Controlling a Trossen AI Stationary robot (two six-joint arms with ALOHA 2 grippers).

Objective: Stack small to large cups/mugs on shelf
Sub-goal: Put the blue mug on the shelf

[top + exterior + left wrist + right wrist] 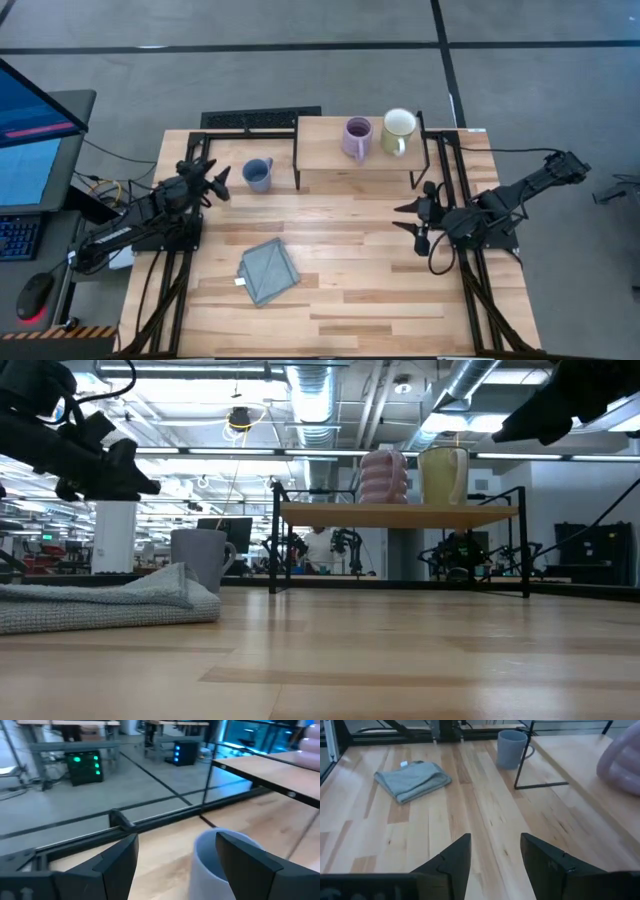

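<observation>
The dusty blue mug (258,174) stands upright on the tabletop, left of the shelf (325,158); it also shows in the low view (200,557). The lavender mug (357,138) and the pale green mug (398,131) stand side by side on the shelf board (400,513). My left gripper (218,184) hovers open just left of the blue mug (210,865), raised above the table (135,482); one finger hides part of the mug. My right gripper (414,218) is open, off the shelf's near right corner, pointing toward the table's left (495,840).
A folded grey-blue cloth (268,270) lies on the tabletop near the near edge, also seen in the right wrist view (412,779). The shelf's thin black legs (522,765) stand between the blue mug and the table's middle. Bare planks (350,230) lie between the two arms.
</observation>
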